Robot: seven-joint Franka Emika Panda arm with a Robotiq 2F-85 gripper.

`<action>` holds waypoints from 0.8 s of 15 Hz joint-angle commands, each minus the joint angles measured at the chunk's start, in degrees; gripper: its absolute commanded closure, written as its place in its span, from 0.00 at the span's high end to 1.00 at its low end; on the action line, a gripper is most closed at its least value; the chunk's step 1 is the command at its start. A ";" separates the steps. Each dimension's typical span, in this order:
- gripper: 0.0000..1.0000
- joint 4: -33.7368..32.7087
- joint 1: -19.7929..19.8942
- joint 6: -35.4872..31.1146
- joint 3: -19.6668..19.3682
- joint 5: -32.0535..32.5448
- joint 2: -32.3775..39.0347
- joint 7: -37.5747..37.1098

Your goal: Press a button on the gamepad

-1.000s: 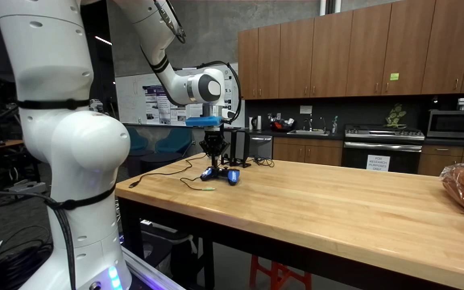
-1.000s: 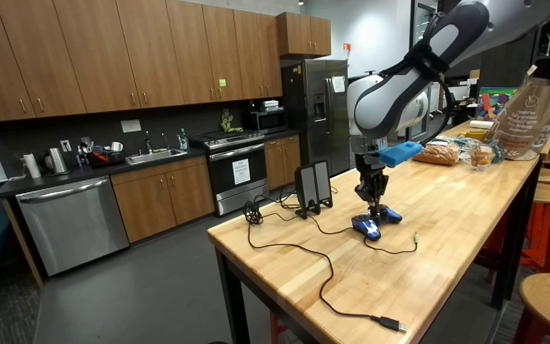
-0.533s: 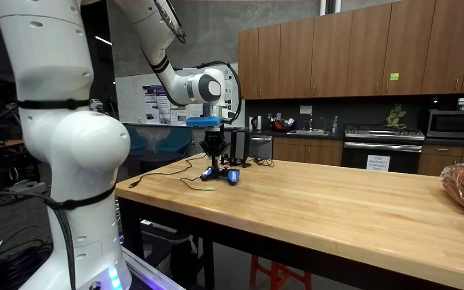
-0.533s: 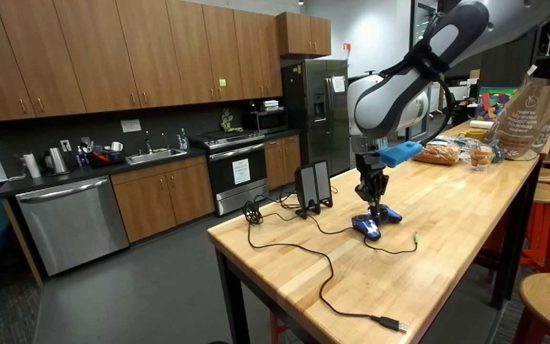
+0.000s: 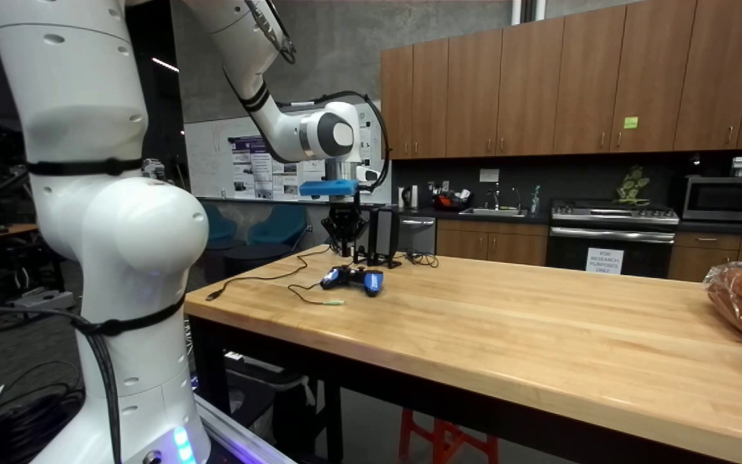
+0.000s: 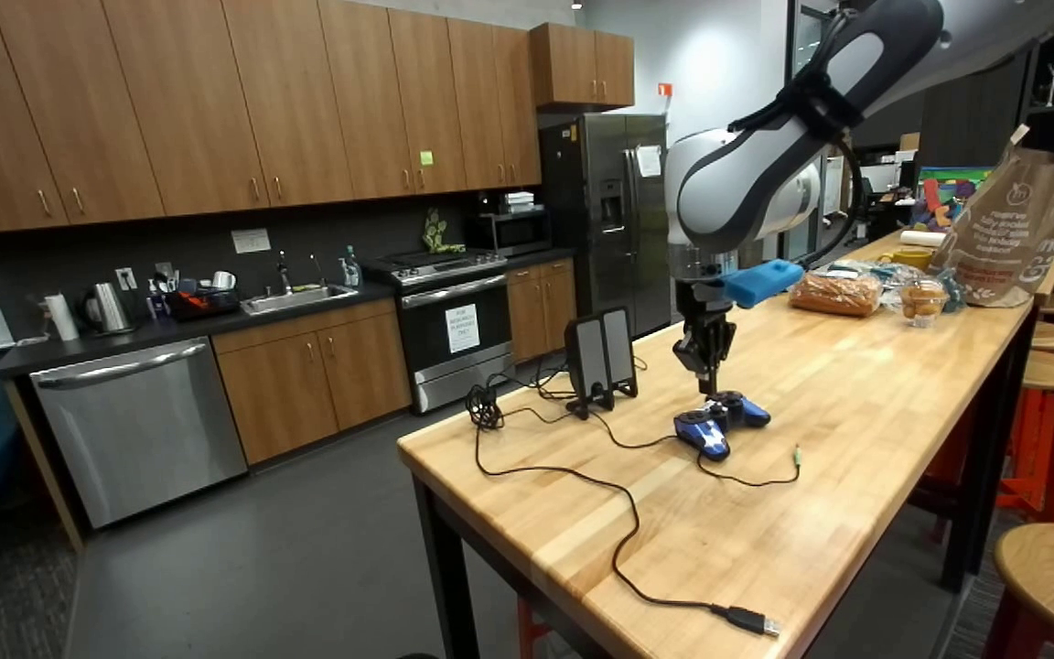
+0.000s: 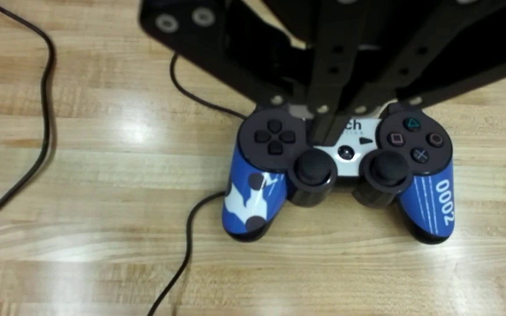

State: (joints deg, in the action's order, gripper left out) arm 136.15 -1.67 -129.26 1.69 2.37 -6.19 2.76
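Note:
The black gamepad with blue grips lies flat on the wooden table, in both exterior views point(image 5: 373, 282) point(image 6: 701, 434). In the wrist view the gamepad point(image 7: 352, 166) shows its direction pad on the left, two sticks, a white centre plate and symbol buttons on the right. My gripper point(image 5: 346, 252) points straight down with its fingers together and nothing between them. In an exterior view the gripper tip point(image 6: 708, 384) is just above the gamepad's far edge, with a small gap. In the wrist view the gripper point(image 7: 324, 134) hides part of the centre plate, right of the direction pad.
Two upright black speakers point(image 5: 384, 235) point(image 6: 588, 361) stand close to the gamepad. A thin black cable with a USB plug point(image 6: 747, 620) and a shorter one with a green plug point(image 6: 797, 456) lie on the table point(image 5: 506, 328). Bagged bread point(image 6: 838, 295) and a paper bag point(image 6: 1003, 229) stand farther along.
My gripper has risen off the gamepad and shifted slightly toward the speakers, all within the last half second. The gamepad has not moved. The fingers look shut throughout.

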 commanded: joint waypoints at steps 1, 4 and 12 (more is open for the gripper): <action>0.00 0.17 0.00 -0.22 -0.27 -0.19 -2.20 1.63; 0.00 0.39 -0.01 -0.09 -0.34 -0.50 -2.51 1.79; 0.00 0.71 0.08 0.27 -0.40 -0.55 -1.84 1.65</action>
State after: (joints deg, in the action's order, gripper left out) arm 136.00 -1.65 -129.19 1.69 2.36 -7.38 3.25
